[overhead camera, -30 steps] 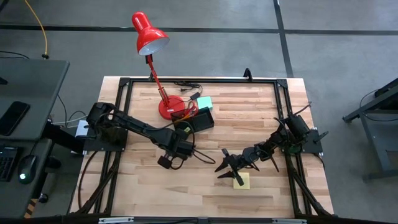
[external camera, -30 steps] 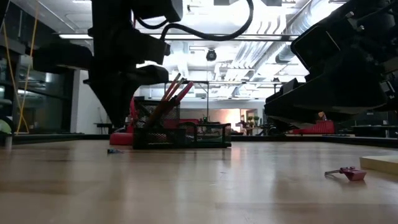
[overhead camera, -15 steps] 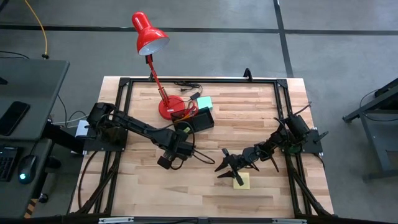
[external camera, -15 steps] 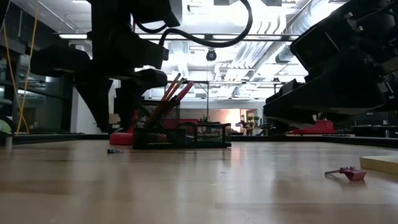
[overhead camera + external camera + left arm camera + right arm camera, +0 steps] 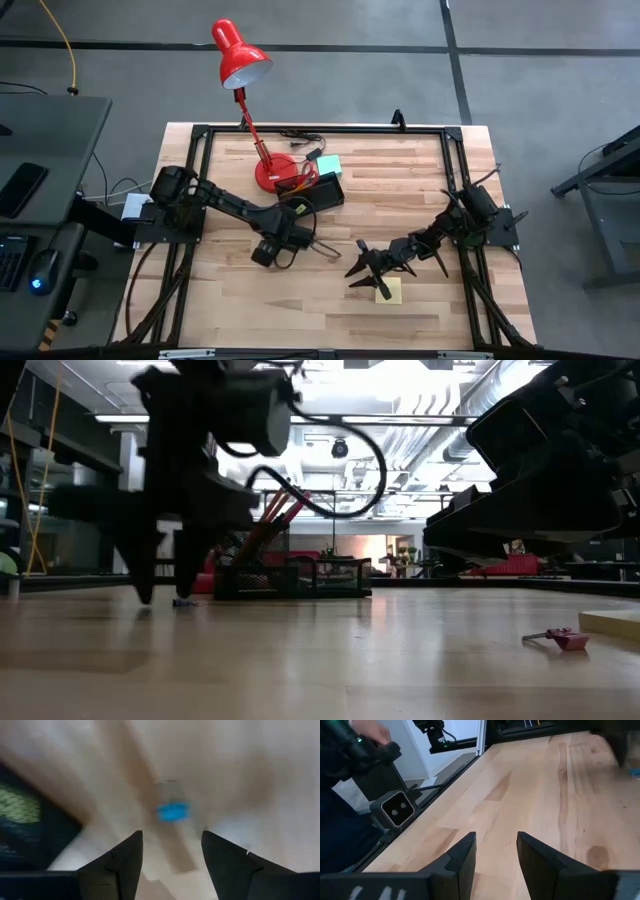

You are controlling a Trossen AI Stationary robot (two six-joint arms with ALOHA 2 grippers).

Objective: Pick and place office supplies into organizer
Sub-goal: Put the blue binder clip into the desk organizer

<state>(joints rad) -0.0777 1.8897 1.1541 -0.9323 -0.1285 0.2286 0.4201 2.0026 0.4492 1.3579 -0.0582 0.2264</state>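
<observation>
Left gripper (image 5: 171,851): jaws apart, poised over a small blue piece (image 5: 173,812) on the bench (image 5: 420,190). Right gripper (image 5: 495,851): jaws apart, empty, beside the yellow sticky-note pad (image 5: 388,291). Risk, judged: the tiny piece skids aside if the closing jaws land off-centre.

A small blue piece (image 5: 172,812) on the wood shows only blurred, its kind unreadable.

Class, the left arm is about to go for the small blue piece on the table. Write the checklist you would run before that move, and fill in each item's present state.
1. left gripper open, nothing between its fingers: ok.
2. small blue piece lined up ahead of the gap: ok.
3. Piece lying free on the bare table: ok.
4. organizer upright, ready to receive: ok.
5. right gripper clear of the left arm, over by the yellow sticky pad: ok.
6. Which way the piece lies: cannot tell.
</observation>
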